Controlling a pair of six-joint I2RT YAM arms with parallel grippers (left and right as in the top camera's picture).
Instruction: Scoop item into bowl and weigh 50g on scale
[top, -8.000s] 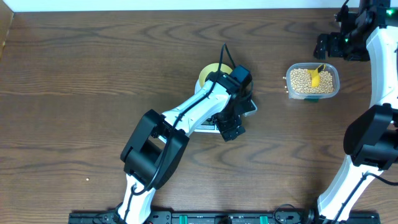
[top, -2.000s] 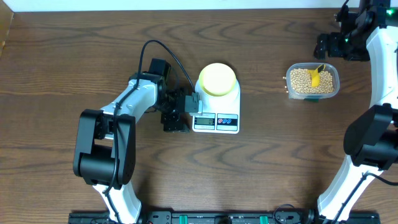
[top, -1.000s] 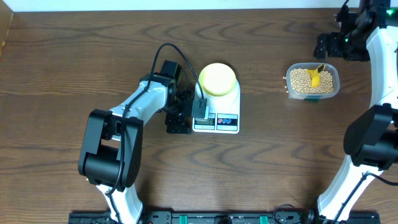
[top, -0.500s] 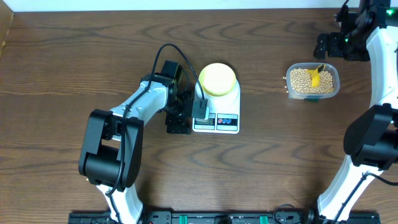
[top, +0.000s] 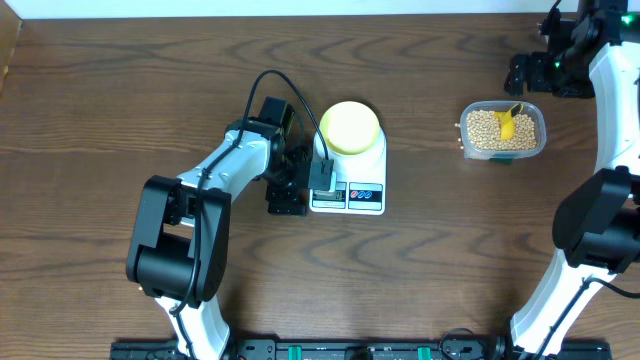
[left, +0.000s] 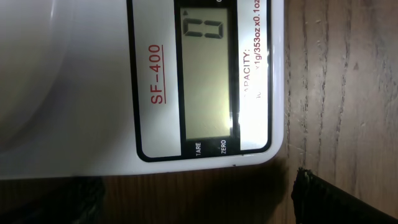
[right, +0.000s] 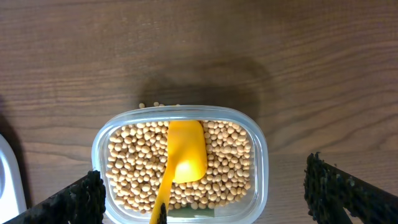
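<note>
The big brown tabletop (top: 120, 90) has lots of bare room. The left gripper (top: 305, 192) is low, right by the left side of the white scale (top: 350, 180). Its jaws are wide apart and hold nothing. The scale's little screen (left: 208, 74) shows zero.

The right gripper (top: 545, 70) hangs near the far right edge, just past the clear tub (top: 463, 130). Its jaws are wide apart too, and empty.

The yellow bowl (top: 349, 127) sits on top of the scale. It looks empty. The beans (top: 482, 128) are nearly all in the tub, well apart from the bowl, off to the right.

The yellow scoop (right: 186, 155) lies on the beans in the tub. Its handle points toward the right jaws, so the right arm is much nearer and should be the one to grab it.

Between tub and scale the tabletop is open, so there is an easy path. A few loose beans (right: 155, 104) lie outside the tub.
</note>
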